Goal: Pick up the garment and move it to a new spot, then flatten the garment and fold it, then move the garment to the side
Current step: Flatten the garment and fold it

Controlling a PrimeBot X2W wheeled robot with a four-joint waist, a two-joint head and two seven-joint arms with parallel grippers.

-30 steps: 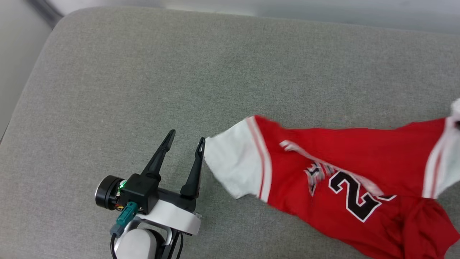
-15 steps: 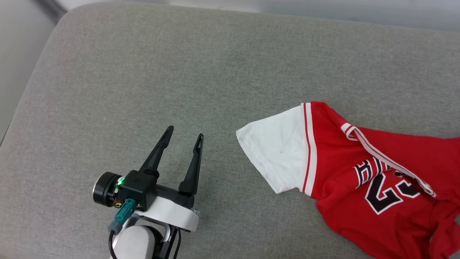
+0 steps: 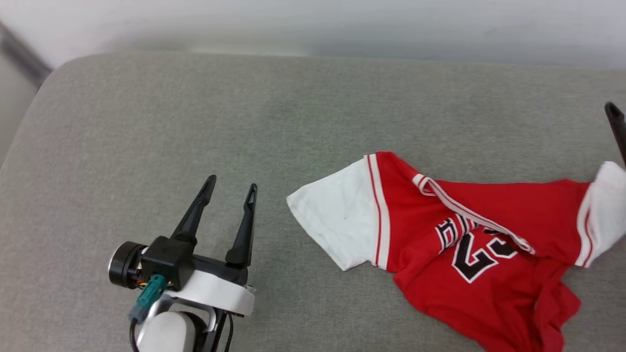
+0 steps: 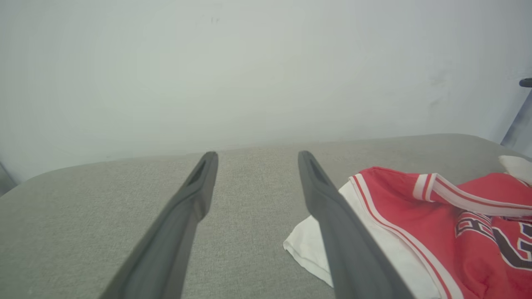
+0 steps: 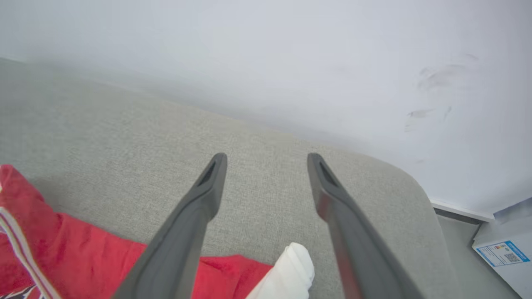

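My left gripper (image 3: 232, 183) hovers over the grey cushion (image 3: 146, 122) towards its near-left corner. Its fingers are spread and empty and aim at the far edge, placed, I judge, to take the cloth beside it. The garment (image 3: 411, 234) lies rumpled right of middle, not yet flattened. By the right edge, my right gripper (image 5: 268, 160) stands spread above a white sleeve (image 5: 291, 261), gripping nothing.

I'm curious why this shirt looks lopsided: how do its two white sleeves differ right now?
The left-side sleeve lies spread flat on the cushion; the right-side sleeve is bunched into folds. The left-side sleeve sits clear of the left gripper; the right-side sleeve lies below the open fingers of the right gripper. Both are white with red-striped trim.
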